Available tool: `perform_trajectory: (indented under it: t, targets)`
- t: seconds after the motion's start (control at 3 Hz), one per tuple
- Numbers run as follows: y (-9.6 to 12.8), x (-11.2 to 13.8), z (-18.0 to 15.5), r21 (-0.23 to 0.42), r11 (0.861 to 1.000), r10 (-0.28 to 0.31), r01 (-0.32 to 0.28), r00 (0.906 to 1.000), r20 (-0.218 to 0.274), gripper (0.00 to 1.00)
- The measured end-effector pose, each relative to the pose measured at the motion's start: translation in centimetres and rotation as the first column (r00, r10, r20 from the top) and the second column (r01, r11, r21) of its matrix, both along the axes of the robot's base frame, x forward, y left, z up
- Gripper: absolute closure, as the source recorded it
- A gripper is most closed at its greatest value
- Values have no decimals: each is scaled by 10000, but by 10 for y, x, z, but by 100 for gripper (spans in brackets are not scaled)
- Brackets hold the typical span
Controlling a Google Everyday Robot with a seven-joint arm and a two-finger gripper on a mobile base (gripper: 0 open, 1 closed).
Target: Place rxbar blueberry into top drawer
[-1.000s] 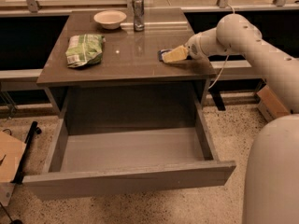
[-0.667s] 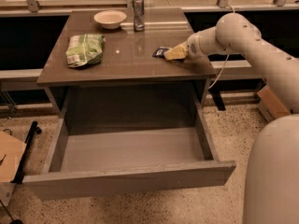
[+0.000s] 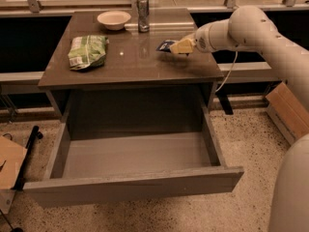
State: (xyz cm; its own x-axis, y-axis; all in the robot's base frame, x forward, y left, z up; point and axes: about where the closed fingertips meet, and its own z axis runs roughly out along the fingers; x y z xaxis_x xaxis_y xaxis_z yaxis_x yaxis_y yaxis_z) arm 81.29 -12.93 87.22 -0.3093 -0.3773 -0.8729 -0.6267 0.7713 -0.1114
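Note:
The rxbar blueberry, a small dark navy wrapper, is held a little above the right part of the brown table top. My gripper reaches in from the right on the white arm and is shut on the bar's right end. The top drawer is pulled fully open below the table top toward the camera. Its grey inside holds nothing. The gripper is behind and above the drawer's right rear corner.
A green and white chip bag lies on the table's left. A white bowl and a metal can stand at the back. Cardboard boxes sit on the floor at right and left.
The gripper has risen from the table top, taking the blue bar up with it. The drawer has not moved.

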Motion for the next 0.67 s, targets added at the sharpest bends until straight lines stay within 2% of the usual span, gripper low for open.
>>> perform_trajectory:
  t: [0.33,0.67]
  targets:
    - [11,-27,31,138,9991,391,-398,9981,483,100]
    - [29,-72,48,449,9946,914,-932,9950,394,100]
